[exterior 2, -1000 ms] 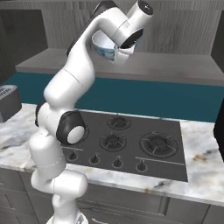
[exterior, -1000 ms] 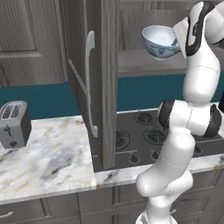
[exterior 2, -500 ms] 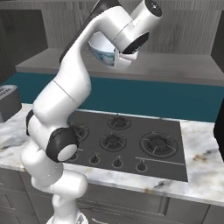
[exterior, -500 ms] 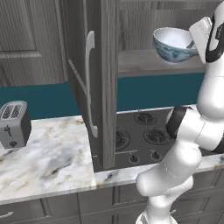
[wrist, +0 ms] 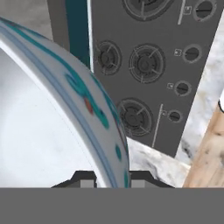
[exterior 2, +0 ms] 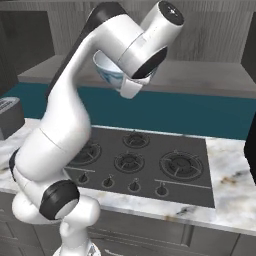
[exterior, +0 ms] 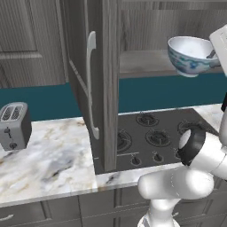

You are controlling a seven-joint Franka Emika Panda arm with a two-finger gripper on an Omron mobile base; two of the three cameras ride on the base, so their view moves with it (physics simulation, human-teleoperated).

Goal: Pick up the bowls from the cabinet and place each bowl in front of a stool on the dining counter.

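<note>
My gripper [exterior: 213,55] is shut on the rim of a white bowl [exterior: 189,55] with blue-teal and red patterns. It holds the bowl in the air, tilted, in front of the cabinet's grey shelf [exterior: 142,64] and above the stovetop. From the right base view the bowl [exterior 2: 106,71] peeks out behind my white wrist. In the hand view the bowl's wall [wrist: 83,105] runs down between the fingertips of the gripper [wrist: 111,177], one inside and one outside. The cabinet door [exterior: 84,53] stands open, its silver handle [exterior: 91,84] facing me. The dining counter is out of view.
A black stovetop [exterior: 150,137] lies in the marble counter [exterior: 48,164] right under the bowl. A silver toaster [exterior: 13,126] stands at the far left. The open door juts out over the counter's left part. A teal backsplash [exterior 2: 200,112] runs below the shelf [exterior 2: 200,80].
The arm has carried the bowl to the right and slightly down, away from the shelf. The grip stays shut on the rim. The base has not moved.
</note>
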